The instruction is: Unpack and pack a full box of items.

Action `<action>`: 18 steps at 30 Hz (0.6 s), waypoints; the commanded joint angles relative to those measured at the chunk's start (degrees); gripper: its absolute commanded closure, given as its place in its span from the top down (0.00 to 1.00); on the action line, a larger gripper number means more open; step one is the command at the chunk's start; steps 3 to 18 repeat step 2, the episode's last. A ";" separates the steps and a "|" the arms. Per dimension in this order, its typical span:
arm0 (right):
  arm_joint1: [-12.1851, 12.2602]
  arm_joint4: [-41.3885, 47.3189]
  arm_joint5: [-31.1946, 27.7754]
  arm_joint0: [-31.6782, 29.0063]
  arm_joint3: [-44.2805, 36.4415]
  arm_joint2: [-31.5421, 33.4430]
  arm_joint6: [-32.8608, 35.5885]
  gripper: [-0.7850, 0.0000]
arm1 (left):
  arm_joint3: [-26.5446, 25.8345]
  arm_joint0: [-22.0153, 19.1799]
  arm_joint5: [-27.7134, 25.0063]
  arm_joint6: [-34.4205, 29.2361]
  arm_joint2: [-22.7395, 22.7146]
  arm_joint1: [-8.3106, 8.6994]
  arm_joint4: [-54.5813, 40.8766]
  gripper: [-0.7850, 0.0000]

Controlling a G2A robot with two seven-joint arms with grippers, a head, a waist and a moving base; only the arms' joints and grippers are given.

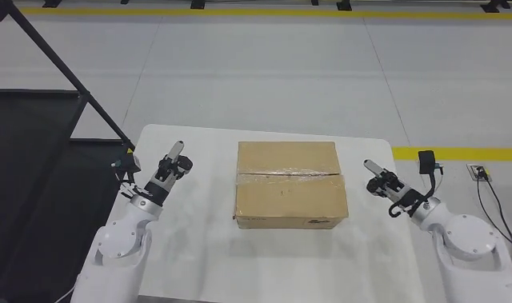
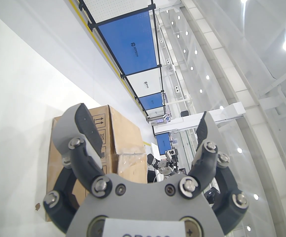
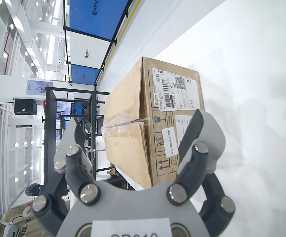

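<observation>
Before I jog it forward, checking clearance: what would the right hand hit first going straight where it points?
Probably the brown cardboard box: its labelled side lies straight ahead of the open right hand, though depth is unclear.

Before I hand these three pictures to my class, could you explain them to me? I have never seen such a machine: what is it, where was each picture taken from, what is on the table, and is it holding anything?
It is a robot with two arms, each ending in a two-fingered gripper. The top view looks down from a camera above the arms. It shows a white table with one closed cardboard box in the middle, crumpled clear tape along its top seam, and an arm on either side. The other two pictures come from cameras on the wrists, looking out past the fingers toward the box. The left gripper and the right gripper both stand open, apart from the box, and hold nothing.
</observation>
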 commanded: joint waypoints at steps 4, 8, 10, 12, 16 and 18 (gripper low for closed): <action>0.00 0.00 0.00 0.00 0.00 0.00 0.00 1.00 | 0.00 0.00 0.00 0.00 0.00 0.00 0.00 1.00; 0.00 0.00 0.00 0.00 0.00 0.00 0.00 1.00 | 0.00 0.00 0.00 0.00 0.00 0.00 0.00 1.00; 0.00 0.00 0.00 0.00 0.00 0.00 0.00 1.00 | 0.00 0.00 0.00 0.00 0.00 0.00 0.00 1.00; 0.00 0.00 0.00 0.00 0.00 0.00 0.00 1.00 | 0.00 0.00 0.00 0.00 0.00 0.00 0.00 1.00; 0.00 0.00 0.00 0.00 0.00 0.00 0.00 1.00 | 0.00 0.00 0.00 0.00 0.00 0.00 0.00 1.00; 0.00 0.00 0.00 0.00 0.00 0.00 0.00 1.00 | 0.00 0.00 0.00 0.00 0.00 0.00 0.00 1.00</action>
